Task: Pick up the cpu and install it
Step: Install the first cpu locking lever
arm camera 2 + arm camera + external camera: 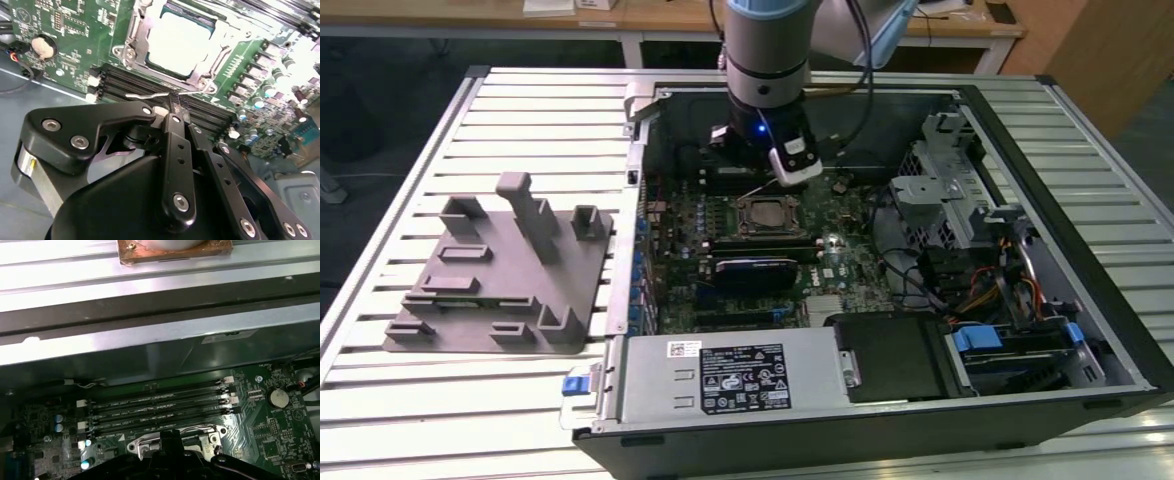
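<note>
The cpu (182, 42), a flat square chip with a silvery top, lies inside the motherboard socket (131, 47), within its metal frame. The exterior view has the cpu (765, 213) in the middle of the open computer case. My gripper (174, 106) hangs just beside the socket, over the memory slots. Its black fingers (176, 150) meet at their tips, shut with nothing visible between them. The tips are right next to the socket's thin wire lever (150, 94). In the first wrist view, part of the socket frame (210, 432) shows beyond the dark gripper body (170, 460).
A grey plastic fixture (500, 270) stands on the slatted table at the exterior view's left. Inside the case are the power supply (720, 375), a drive cage (947, 170) and cables (974, 290). Memory slots (160, 410) and a coin battery (44, 46) flank the socket.
</note>
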You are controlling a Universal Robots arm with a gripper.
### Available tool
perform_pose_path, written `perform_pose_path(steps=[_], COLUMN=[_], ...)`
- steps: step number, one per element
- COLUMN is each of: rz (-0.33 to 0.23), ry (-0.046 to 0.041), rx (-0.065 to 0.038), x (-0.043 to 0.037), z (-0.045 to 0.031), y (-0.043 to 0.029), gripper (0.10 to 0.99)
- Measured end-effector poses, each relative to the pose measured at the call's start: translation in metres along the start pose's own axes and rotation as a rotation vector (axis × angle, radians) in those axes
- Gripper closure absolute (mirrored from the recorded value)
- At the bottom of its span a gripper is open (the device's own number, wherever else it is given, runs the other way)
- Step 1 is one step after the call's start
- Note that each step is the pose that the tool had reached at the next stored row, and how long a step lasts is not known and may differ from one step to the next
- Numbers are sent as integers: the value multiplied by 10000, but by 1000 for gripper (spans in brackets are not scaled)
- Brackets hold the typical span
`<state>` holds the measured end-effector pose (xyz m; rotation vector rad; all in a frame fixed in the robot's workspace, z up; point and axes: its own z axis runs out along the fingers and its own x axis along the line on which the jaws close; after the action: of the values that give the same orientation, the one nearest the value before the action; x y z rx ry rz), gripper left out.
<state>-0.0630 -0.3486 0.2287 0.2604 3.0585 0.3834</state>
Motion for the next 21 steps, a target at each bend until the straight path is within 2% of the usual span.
perform_pose_path(steps=[8, 15, 21], rz=[385, 833, 974], ry=[-101, -214, -262], rx=[12, 29, 70], x=[-71, -81, -65], z=[35, 72, 143], y=[31, 48, 121], gripper=[980, 980, 980])
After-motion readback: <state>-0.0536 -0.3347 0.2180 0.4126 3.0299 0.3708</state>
